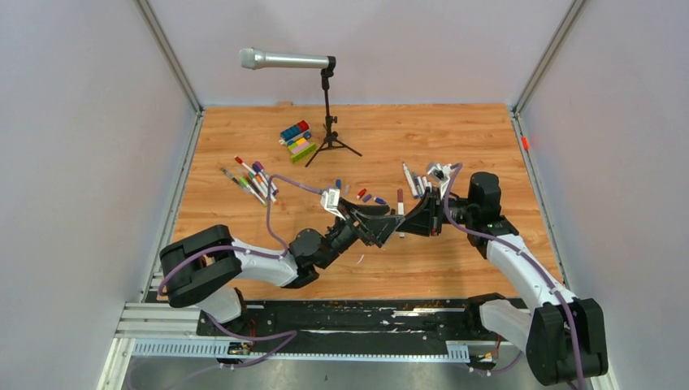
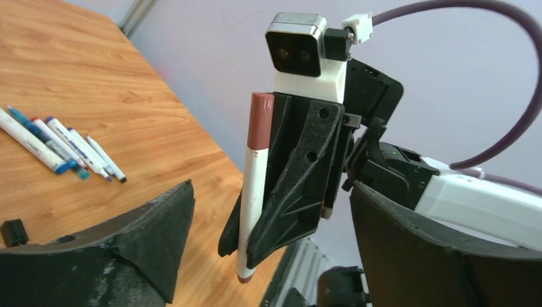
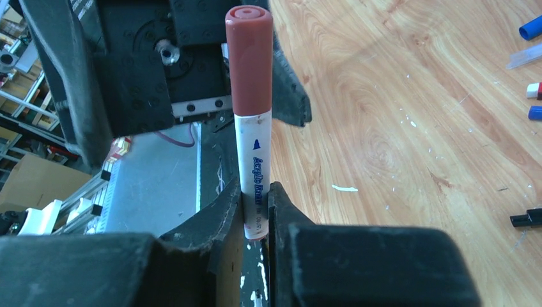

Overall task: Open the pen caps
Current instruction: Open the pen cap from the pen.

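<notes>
A pen (image 3: 254,166) with a white barrel stands upright, its brown pen cap (image 3: 249,57) on the top end. My right gripper (image 3: 255,198) is shut on the lower barrel. The left wrist view shows the same pen (image 2: 250,198) and cap (image 2: 261,118) held in the right gripper's black fingers (image 2: 300,185). My left gripper (image 2: 271,192) is open, its jaws wide on either side of the pen and touching nothing. From above, the two grippers meet mid-table, left gripper (image 1: 379,221) and right gripper (image 1: 420,217), with the pen (image 1: 400,203) between them.
Several pens (image 1: 252,180) lie at the left and more pens (image 1: 417,180) behind the right gripper. Loose caps (image 1: 367,196) lie mid-table. A silver microphone (image 1: 284,58) on a black stand (image 1: 329,122) and toy blocks (image 1: 297,139) stand at the back.
</notes>
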